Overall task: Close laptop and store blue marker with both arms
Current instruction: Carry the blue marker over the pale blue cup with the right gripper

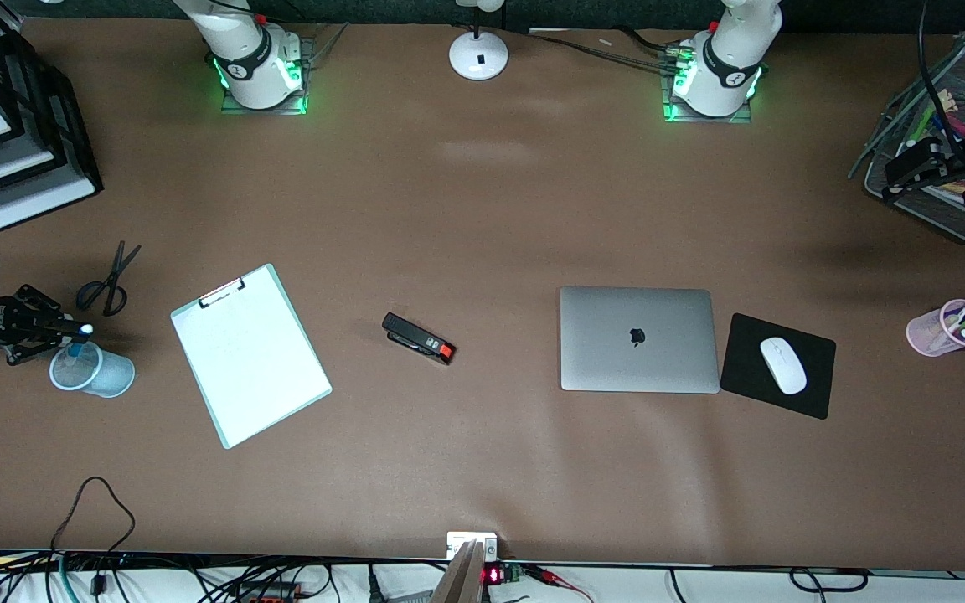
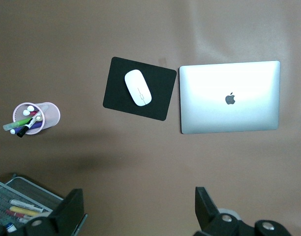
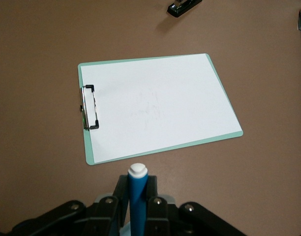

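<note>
Laptop (image 1: pixel 638 338) lies shut on the bench (image 1: pixel 482 469), silver-grey lid up, dark apple logo at its middle, just beside the black mouse pad (image 1: pixel 813 398) carrying a white mouse (image 1: pixel 782 365). At the right arm's end, the right tool (image 1: pixel 72 333) is pressed together on the blue marker (image 3: pixel 137 196), slim, bright blue, white end up, hanging over a pale blue cup (image 1: pixel 93 373). Left tool (image 2: pixel 140 206) hovers by the wire basket (image 1: pixel 910 180), fingers (image 2: pixel 204 206) spread with nothing between them.
</note>
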